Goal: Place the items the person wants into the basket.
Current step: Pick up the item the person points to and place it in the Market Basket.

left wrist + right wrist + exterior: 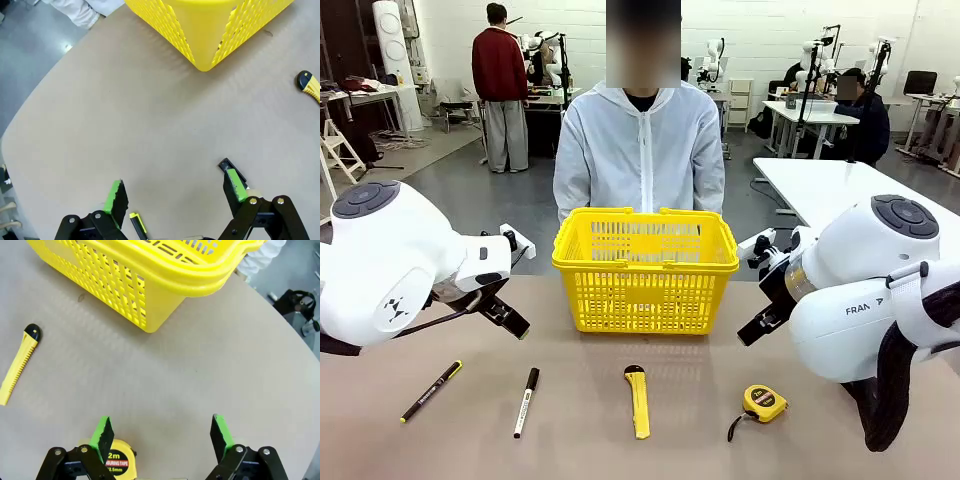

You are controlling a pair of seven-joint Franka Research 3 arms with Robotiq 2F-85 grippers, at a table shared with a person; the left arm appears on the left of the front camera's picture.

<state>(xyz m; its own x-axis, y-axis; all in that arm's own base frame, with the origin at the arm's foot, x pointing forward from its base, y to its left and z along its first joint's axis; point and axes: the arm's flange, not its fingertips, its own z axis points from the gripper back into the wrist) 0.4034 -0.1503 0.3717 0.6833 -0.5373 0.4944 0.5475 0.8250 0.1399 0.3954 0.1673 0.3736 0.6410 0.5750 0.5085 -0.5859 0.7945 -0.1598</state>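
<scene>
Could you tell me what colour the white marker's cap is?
Black, at the far end of the white marker; the front view shows it best.

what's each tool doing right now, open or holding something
left tool: open, holding nothing
right tool: open, holding nothing

The basket (645, 300) stands at 12 o'clock on the worktop (580, 450), handles down and mouth open from above, with the person (640, 150) close behind it. At its 9 and 3 o'clock the worktop is bare. Toward 6 o'clock lie a pen (431, 391), marker (526, 402), knife (638, 402) and tape (763, 403), in a row with clear gaps between them. The left tool (172, 182) and right tool (160, 422) hang spread wide over bare board, and the tape lies well below the pads of the right.
</scene>
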